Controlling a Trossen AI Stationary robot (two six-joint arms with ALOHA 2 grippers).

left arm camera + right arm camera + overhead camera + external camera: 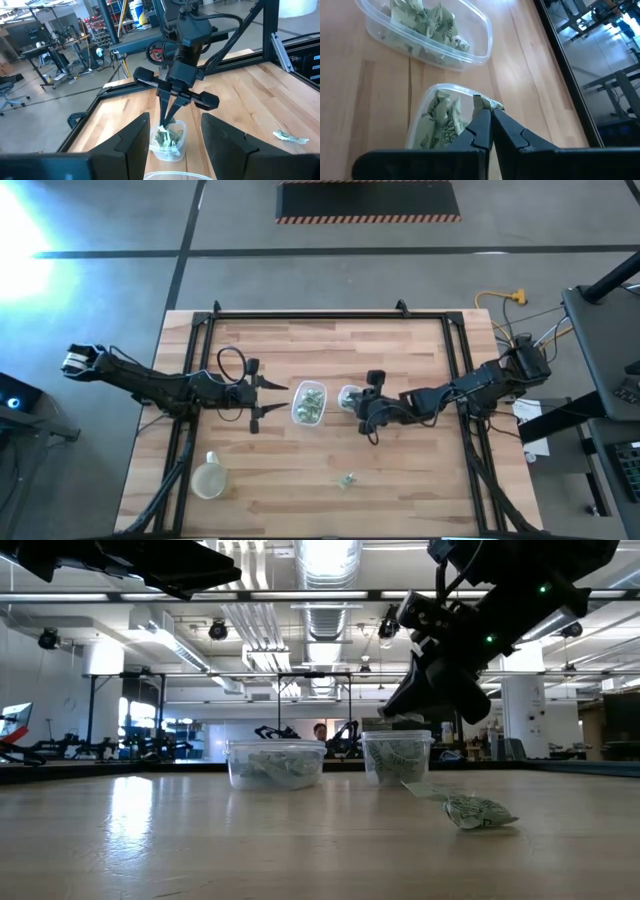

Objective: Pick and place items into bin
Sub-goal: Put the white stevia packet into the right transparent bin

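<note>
Two clear containers stand side by side at the table's middle, a larger one [308, 404] and a smaller one [349, 397], both holding pale-green and white crinkly wrapped items [437, 120]. My right gripper [487, 107] is shut on one such item, its tips just over the smaller container's [427, 100] rim. One loose item [347, 479] lies flat on the table near the front edge. My left gripper [280, 400] stands open and level, left of the larger container, with nothing between its fingers. My right gripper pinches a small crinkly wrapped item [489, 103] between its two fingers, only at their free ends. The fingers slant down from the table's right side. The item is lifted clear, just above the smaller container's near rim.
A round pale cup [208, 478] sits at the front left of the table. A black frame [300, 315] runs along the far edge and both sides. Bare wood lies open across the front half around the loose item [478, 812].
</note>
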